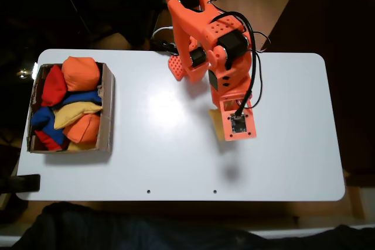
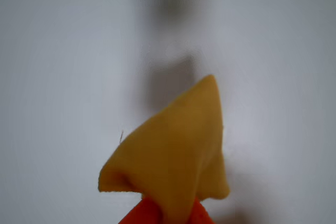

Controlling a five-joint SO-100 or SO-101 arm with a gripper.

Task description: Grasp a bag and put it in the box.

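My orange two-finger gripper (image 2: 167, 214) pinches a small golden-yellow fabric beanbag (image 2: 176, 153) at the bottom edge of the wrist view, the bag's pointed corner sticking up against the blurred white table (image 2: 63, 51). In the fixed view, a sliver of that yellow bag (image 1: 216, 122) peeks out beside my orange arm (image 1: 218, 57), right of the table's centre, well apart from the shallow brown cardboard box (image 1: 107, 109) at the left end, which holds orange, red, blue and yellow beanbags.

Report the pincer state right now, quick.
Pincer: shut on the yellow bag, which it holds above the white table, well to the right of the box in the fixed view.
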